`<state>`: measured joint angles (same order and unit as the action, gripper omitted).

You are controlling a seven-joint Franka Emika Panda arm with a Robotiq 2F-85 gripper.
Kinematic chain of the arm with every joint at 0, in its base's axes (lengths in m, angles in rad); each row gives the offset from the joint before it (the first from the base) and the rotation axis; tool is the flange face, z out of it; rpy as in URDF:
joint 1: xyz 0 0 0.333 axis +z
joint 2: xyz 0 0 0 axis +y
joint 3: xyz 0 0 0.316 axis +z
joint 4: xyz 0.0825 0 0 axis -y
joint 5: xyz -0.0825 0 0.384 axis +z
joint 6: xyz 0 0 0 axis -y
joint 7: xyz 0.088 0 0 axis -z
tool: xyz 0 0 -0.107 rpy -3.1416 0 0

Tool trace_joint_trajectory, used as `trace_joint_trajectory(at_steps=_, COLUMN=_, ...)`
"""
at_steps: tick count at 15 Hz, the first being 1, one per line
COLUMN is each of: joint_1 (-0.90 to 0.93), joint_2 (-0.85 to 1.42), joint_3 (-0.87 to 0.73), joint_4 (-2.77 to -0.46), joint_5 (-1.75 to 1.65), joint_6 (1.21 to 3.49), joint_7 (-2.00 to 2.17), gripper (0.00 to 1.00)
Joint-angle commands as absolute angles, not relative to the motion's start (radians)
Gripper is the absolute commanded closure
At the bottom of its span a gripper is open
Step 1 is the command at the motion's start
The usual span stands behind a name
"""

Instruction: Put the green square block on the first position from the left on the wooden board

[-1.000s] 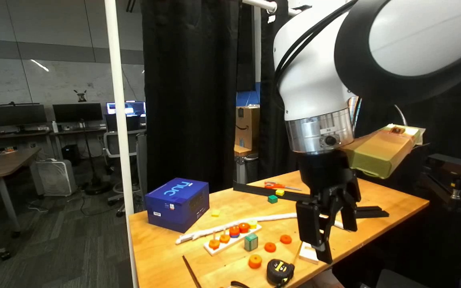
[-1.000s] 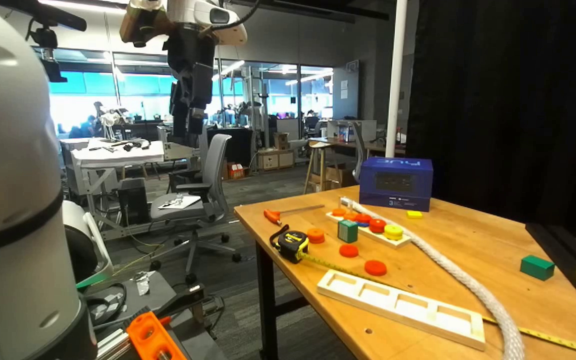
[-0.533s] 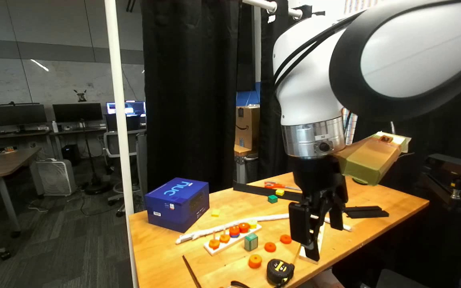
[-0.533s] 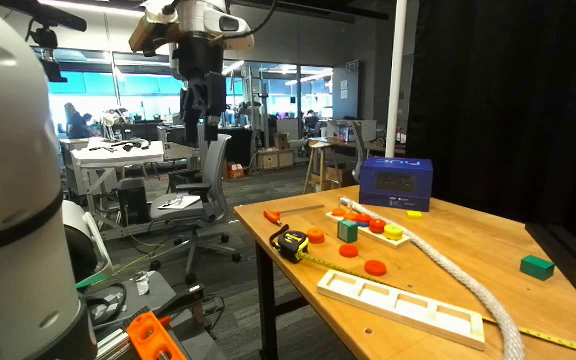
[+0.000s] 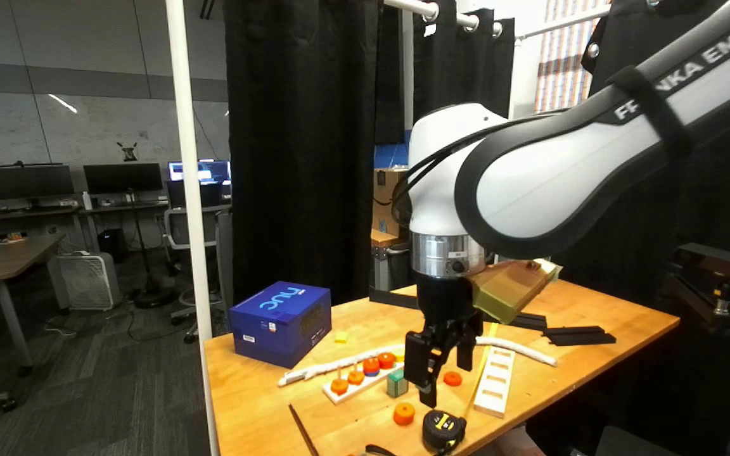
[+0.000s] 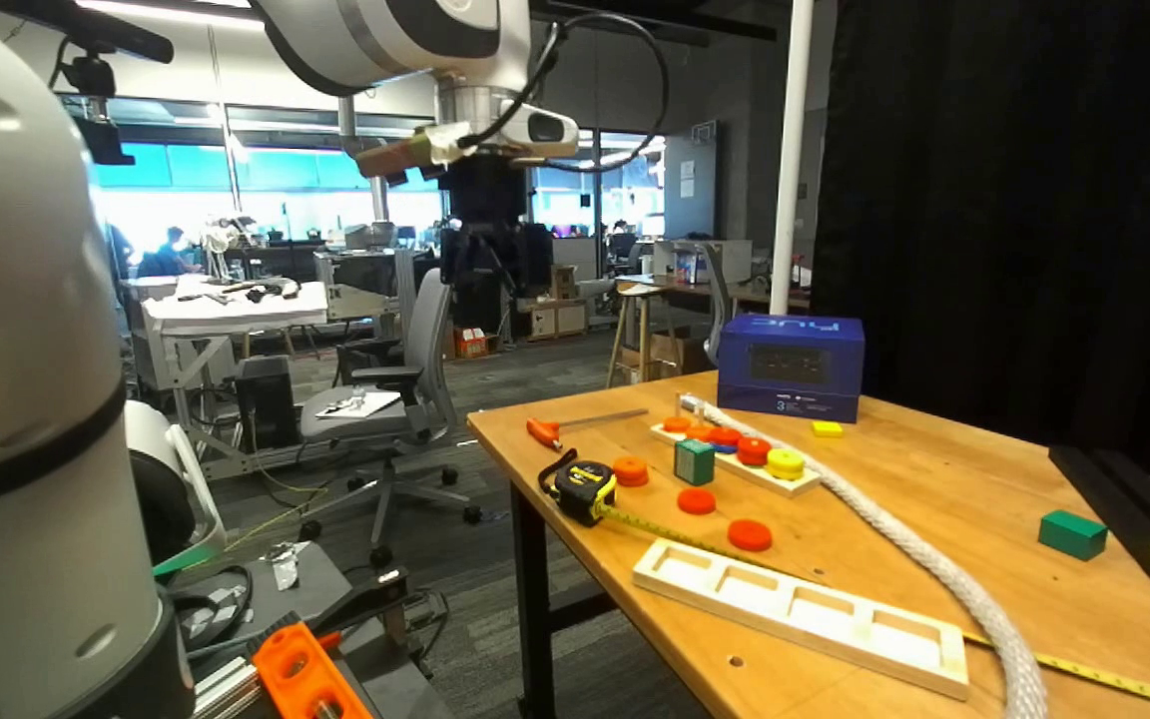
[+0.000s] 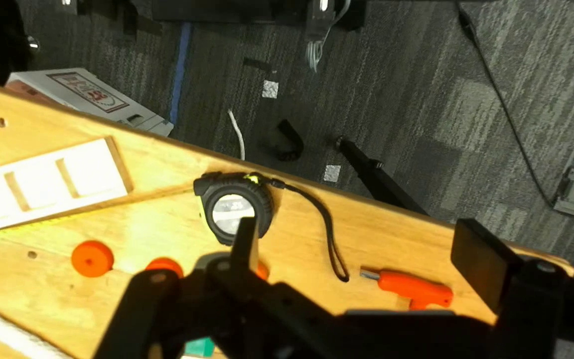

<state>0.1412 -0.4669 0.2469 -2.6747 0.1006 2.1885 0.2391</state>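
Panda arm (image 5: 539, 180) slants down; gripper (image 5: 446, 382) hangs fingers-down above table (image 6: 984, 511), jaws spread wide. Green block (image 6: 695, 462) stands beside pegged board (image 6: 797, 485); slotted wooden board (image 6: 795, 628) near one edge; other green block (image 6: 1072, 535) toward the opposite edge.

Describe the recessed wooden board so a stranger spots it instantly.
In an exterior view, start at the blue box on the table. Cross the white rope toward the near edge, where the pale, flat wooden board lies. Four recesses in a row set it apart from the peg board carrying coloured rings.
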Motion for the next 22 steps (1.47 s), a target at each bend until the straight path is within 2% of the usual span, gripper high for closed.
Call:
trace_joint_trajectory(at_steps=1, joint_1=0.079, joint_2=-0.289, joint_3=0.218, joint_4=-2.591, joint_5=0.049, joint_6=2.285, joint_7=0.291, gripper=0.00)
trace_joint_trajectory(at_steps=5, joint_1=0.020, joint_2=-0.109, joint_3=0.191, joint_4=-2.471, joint_5=0.038, joint_6=2.362, joint_7=0.446, gripper=0.00)
trace_joint_trajectory(at_steps=11, joint_1=0.029, joint_2=0.098, joint_3=0.117, joint_4=-2.274, joint_5=0.002, joint_6=2.446, joint_7=0.736, gripper=0.00)
trace_joint_trajectory(at_steps=16, joint_1=0.065, joint_2=0.134, joint_3=0.051, joint_4=-2.239, joint_5=-0.029, joint_6=2.482, joint_7=1.007, gripper=0.00)
trace_joint_trajectory(at_steps=22, joint_1=0.081, joint_2=0.086, joint_3=0.008, joint_4=-2.305, joint_5=-0.062, joint_6=2.509, joint_7=1.337, gripper=0.00)
